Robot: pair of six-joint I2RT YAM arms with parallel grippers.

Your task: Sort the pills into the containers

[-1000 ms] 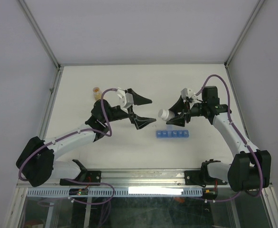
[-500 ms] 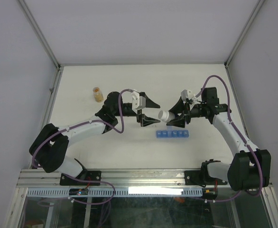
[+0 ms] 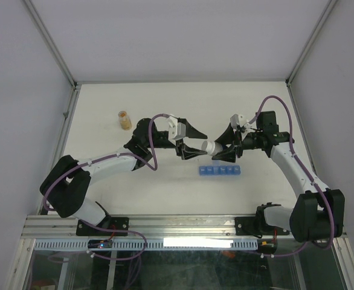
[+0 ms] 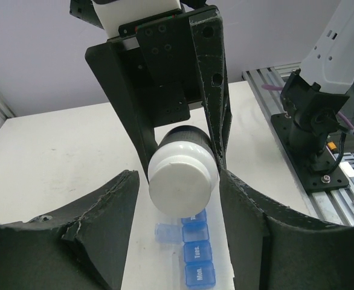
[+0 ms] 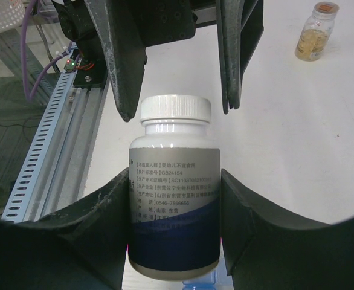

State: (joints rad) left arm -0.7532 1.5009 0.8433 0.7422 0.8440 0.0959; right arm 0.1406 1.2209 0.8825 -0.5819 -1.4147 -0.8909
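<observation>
The table [image 3: 98, 103] carries the work. All positions below are referenced to the pill-organizer strip [image 3: 220, 171], which lies flat on the table between my left arm [image 3: 104, 164] and my right arm [image 3: 292, 172], slightly toward the right one.

Right jaws: closed on the body of a white bottle [image 5: 174, 199], gripping across the label. The bottle is held roughly horizontal in the air, above and just beyond the strip's left half, with its cap [image 5: 175, 109] pointing left.

Left jaws: part open, one on each side of the cap, with a narrow gap showing on both sides and no contact. Judgement: the step in hand is cap removal, so that pills can go into the strip.

Strip handling (judgement): thin translucent blue plastic, light, fairly stiff along its length, and free to slide on the smooth table. Nothing holds it down, so a nudge would shift it, and pills should be dropped in without touching it. If I must take hold, I grip across its narrow width at mid-length, on the compartment walls and not on the lids. The lids are small flaps marked with day names; "Mon." and "Tues." are readable in the left wrist view. One flap [image 4: 164, 232] at the strip's side appears to stand open. I cannot judge the others.

A small bottle [image 3: 124, 119] with orange-tan contents stands upright, well apart from the strip, to its left and beyond it.
</observation>
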